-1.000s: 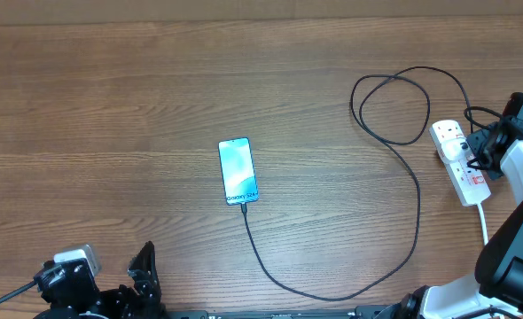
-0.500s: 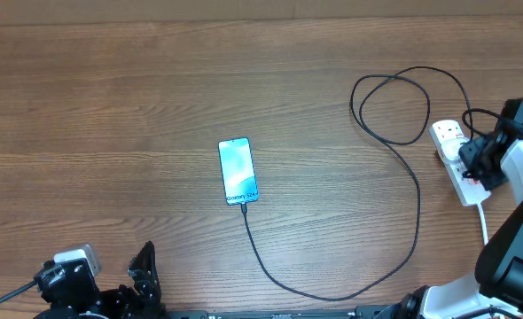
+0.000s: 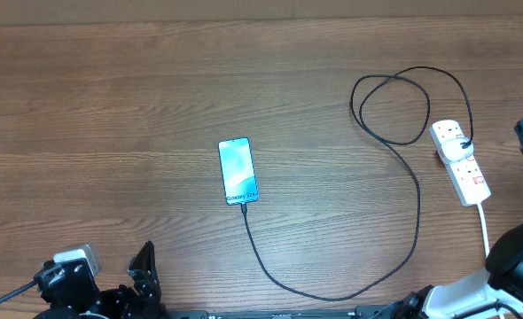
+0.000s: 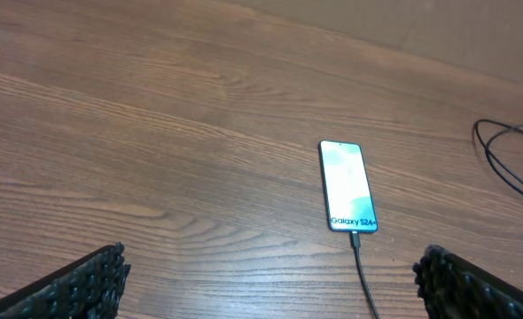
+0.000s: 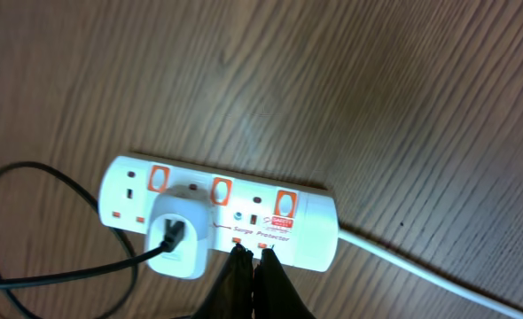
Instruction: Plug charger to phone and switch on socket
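Two arms; the right gripper point(image 5: 253, 257), closed on nothing, is nearer, right of the socket point(image 5: 244, 217), aimed across its length at the switches point(image 5: 238, 239). Phone point(image 3: 238, 171) mid-table, charger point(image 3: 418, 204) attached; left gripper point(image 4: 275, 288) wide open, empty

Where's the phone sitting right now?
In the overhead view the phone lies flat near the middle of the table, slightly left, with the charger cable running from its near end toward the socket at far right.
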Motion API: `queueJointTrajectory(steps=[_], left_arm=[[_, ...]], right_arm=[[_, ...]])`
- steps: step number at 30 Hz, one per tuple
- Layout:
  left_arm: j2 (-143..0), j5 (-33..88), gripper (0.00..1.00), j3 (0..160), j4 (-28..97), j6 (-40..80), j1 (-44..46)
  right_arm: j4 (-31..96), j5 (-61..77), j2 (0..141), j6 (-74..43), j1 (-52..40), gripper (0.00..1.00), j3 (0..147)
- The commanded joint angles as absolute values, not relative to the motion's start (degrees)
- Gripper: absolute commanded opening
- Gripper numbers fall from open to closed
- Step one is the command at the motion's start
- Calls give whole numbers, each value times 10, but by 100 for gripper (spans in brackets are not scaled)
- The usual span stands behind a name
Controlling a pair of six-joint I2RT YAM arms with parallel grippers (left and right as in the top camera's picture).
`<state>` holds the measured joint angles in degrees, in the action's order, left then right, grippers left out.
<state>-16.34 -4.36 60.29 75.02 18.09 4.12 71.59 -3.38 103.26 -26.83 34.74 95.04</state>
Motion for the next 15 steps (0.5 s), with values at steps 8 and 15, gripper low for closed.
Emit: queueJointTrajectory(steps=[8,15], left_arm=[[-164,-51,99,602,748,189,42],[-164,-51,99,602,748,189,42]], right_arm=[[725,48,1171,-204,343,4,957],[694,70,1195,-194,343,4,957]])
